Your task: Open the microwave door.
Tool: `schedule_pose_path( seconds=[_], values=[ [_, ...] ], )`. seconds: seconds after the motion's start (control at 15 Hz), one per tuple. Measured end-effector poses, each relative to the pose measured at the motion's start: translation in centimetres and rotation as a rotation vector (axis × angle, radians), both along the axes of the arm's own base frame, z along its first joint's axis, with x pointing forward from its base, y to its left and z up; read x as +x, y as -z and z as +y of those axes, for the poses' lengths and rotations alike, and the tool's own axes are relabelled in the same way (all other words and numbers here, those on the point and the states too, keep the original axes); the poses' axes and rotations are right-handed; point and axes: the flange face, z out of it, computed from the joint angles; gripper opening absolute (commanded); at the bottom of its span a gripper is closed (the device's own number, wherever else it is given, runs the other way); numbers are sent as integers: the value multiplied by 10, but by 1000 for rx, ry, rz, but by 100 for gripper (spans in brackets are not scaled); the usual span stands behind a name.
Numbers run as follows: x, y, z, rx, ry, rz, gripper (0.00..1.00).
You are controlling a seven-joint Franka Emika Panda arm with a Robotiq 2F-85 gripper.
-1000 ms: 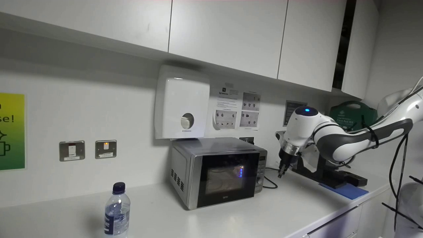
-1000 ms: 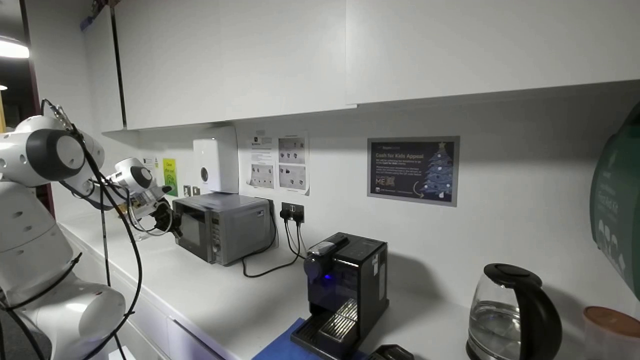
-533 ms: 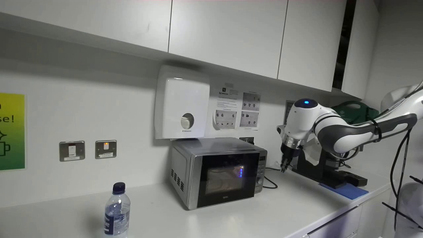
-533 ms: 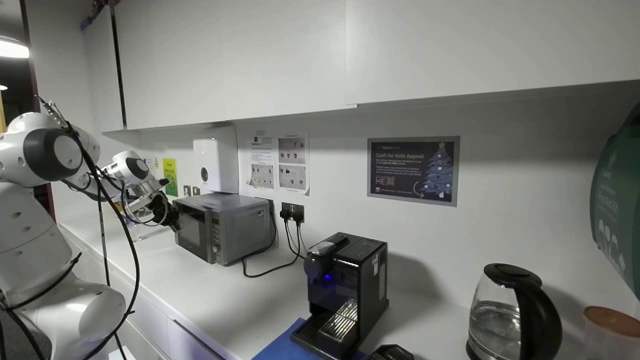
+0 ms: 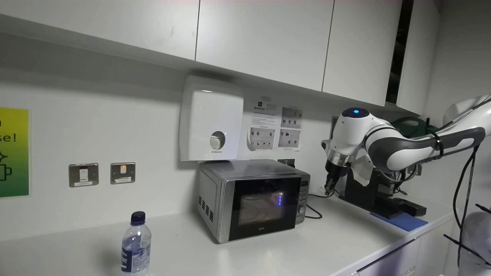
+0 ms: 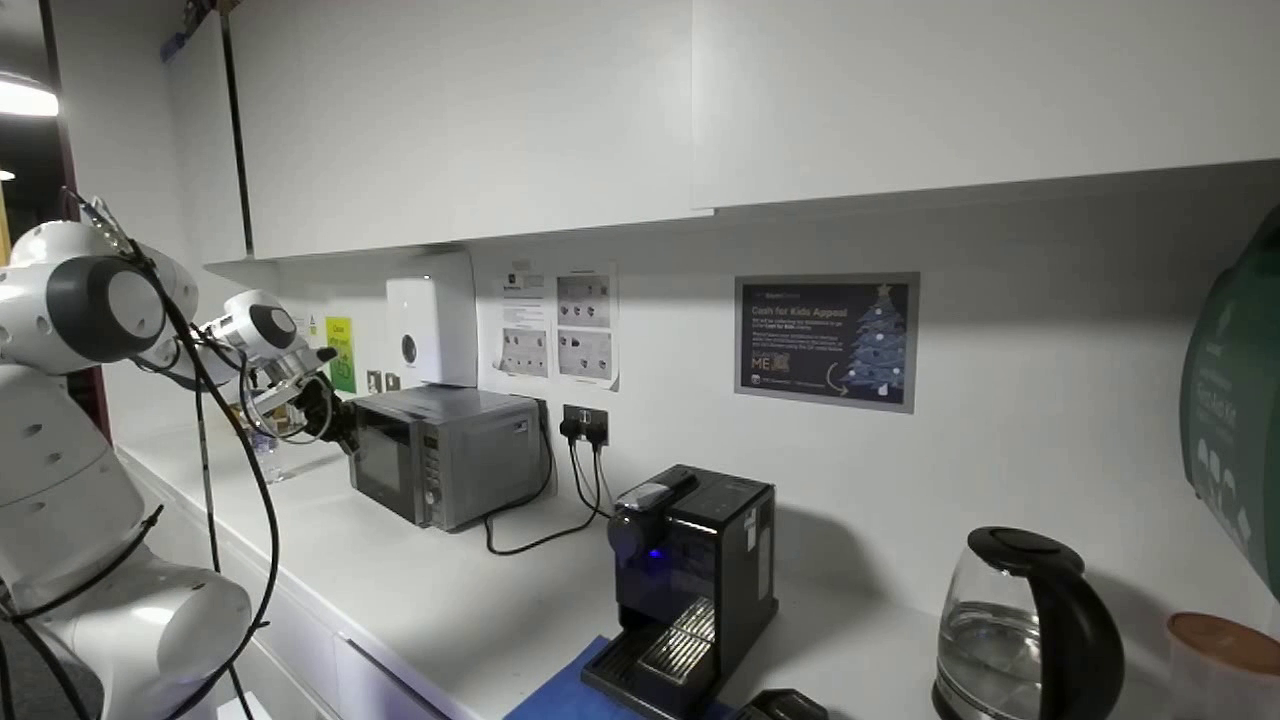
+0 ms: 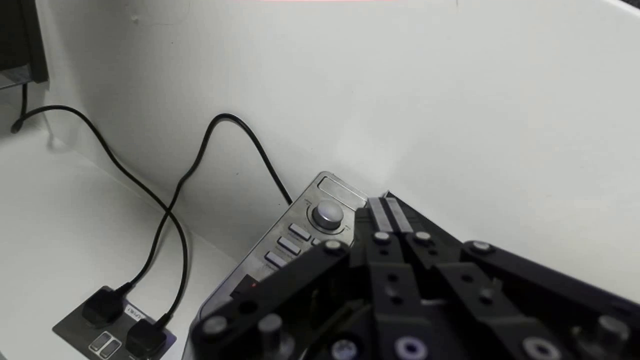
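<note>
The silver-grey microwave (image 5: 249, 168) stands on the counter against the wall. Its dark glass door (image 5: 262, 226) is closed in both exterior views, with a bluish glow in its window; it also shows at a slant in an exterior view (image 6: 385, 465). My gripper (image 5: 328, 193) hangs tilted down in front of the microwave, on its control-panel side. In the wrist view my gripper (image 7: 384, 200) is shut with only a thin gap between the pads, holding nothing visible. The control panel with its round dial (image 7: 328, 215) lies beside the fingertips. The dark door edge (image 7: 430, 220) is partly hidden behind the fingers; contact cannot be told.
A water bottle (image 5: 136, 245) stands on the counter. A white dispenser (image 5: 215, 115) hangs above the microwave. A coffee machine (image 6: 740, 560) on a blue mat (image 6: 560, 690) and a kettle (image 6: 1000, 640) stand along the counter. Black cables (image 7: 185, 175) run to wall sockets (image 7: 105, 345).
My gripper and wrist have risen a little, step by step, above the counter. The microwave and its door have not moved.
</note>
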Motion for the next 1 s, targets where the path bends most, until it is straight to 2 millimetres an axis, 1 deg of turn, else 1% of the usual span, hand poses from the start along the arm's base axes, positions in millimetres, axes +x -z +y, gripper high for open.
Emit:
schedule_pose_path(
  seconds=[0.27, 0.33, 0.4, 0.47, 0.53, 1.0],
  values=[
    [-1, -4, 0, -1, 9, 7, 0],
    [-1, -4, 1, -1, 8, 6, 26],
    [-2, -5, 2, 0, 6, 4, 27],
    [-3, -6, 3, 1, 3, 2, 32],
    [-4, -8, 5, 2, -1, -1, 42],
    [-15, -21, 20, 8, -38, -34, 93]
  ],
)
